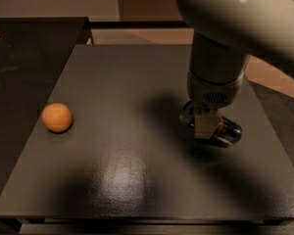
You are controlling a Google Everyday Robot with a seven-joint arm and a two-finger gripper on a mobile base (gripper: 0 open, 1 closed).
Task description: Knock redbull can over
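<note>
Dark grey and matte, the square tabletop takes up most of the view, with a soft patch of reflected light on it at the lower middle. To the left, a second, darker surface runs alongside it up to the top left corner. Beyond the table's far edge there is a band of tan floor, and more pale floor shows at the right edge of the frame.

An orange sits alone at the left side of the table, close to its left edge and well apart from everything else.

The robot's cream-coloured arm enters from the upper right. Its thick upper link crosses the top corner, and the wrist column drops nearly straight down onto the right half of the table, with a vented band near its lower end. The arm's broad shadows spread across the tabletop to the left and below.

The gripper hangs low at the end of that column, right of centre. It is down on the redbull can, whether open or clamped shut I cannot tell.

The can appears to lie on its side on the tabletop directly under the gripper, slanting from upper left to lower right. A shiny silver-blue end pokes out on either side. I cannot read any lettering on it.
</note>
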